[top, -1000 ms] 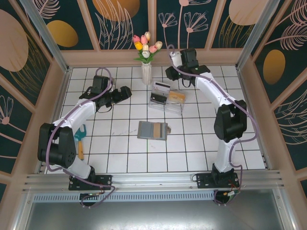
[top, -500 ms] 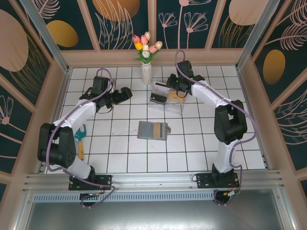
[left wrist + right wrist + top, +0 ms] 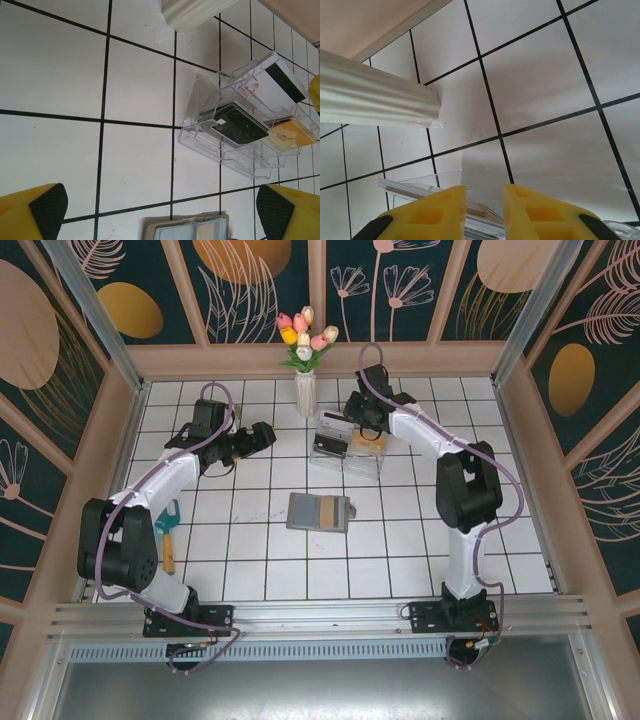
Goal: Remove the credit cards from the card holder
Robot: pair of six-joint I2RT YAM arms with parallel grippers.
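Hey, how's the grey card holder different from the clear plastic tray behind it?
The card holder is grey and opaque; the clear tray is see-through. The card holder lies open and flat mid-table; the clear tray stands tiered, farther back near the vase. Both rest on the white tiled table.

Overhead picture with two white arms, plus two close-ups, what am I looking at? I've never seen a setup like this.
Those are two white robot arms bolted at a tiled table's near edge. The overhead picture comes from a fixed camera above; each close-up comes from a camera on one wrist. The yellow left fingers stand wide open, holding nothing. The right fingers sit close together over a clear plastic tray of thin plastic cards; whether they pinch one is unclear. A flat grey bifold card holder lies open mid-table, and a white vase of tulips stands at the back.
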